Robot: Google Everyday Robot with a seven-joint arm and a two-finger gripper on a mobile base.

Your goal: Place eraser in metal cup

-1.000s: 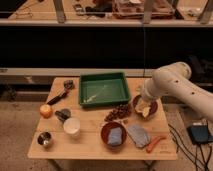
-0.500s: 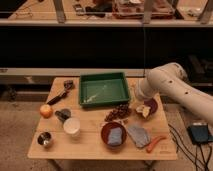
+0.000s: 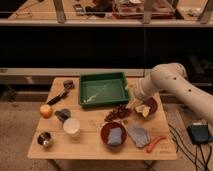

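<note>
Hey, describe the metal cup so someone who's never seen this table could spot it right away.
On the wooden table, look to the picture's lower left corner, far from the tool at the right edge of the green tray. The metal cup sits there, just left of the white cup; it is smaller, shiny silver, with a dark inside.

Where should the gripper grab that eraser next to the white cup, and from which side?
Probably from above, closing across the dark sides of the eraser: it lies low, with the white cup close by. The gripper is across the table, by the green tray.
</note>
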